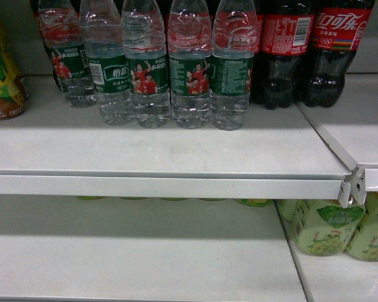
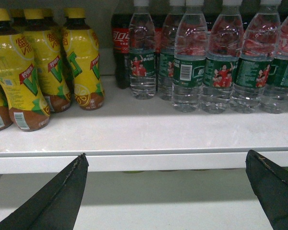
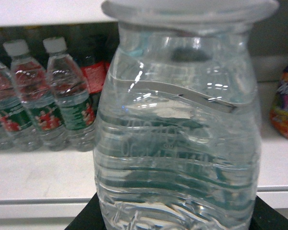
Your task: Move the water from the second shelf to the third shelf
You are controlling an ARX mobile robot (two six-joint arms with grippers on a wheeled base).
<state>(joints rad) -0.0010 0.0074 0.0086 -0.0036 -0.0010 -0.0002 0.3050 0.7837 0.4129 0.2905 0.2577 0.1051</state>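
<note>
Right gripper (image 3: 175, 218) clamped on the water (image 3: 177, 143), bottle filling its wrist view and off the shelf (image 3: 43, 177), left gripper (image 2: 168, 191) spread wide and empty, so it looks like mid-carry, next needing a lowering onto the lower shelf (image 1: 132, 258).

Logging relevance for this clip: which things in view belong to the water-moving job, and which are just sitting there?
Job: water bottle between the fingers of the right gripper; lower shelf, its likely destination.

Just sitting there: shelved water bottles, cola bottles, yellow drink bottles, green grape drinks; the left gripper, open and empty.
</note>
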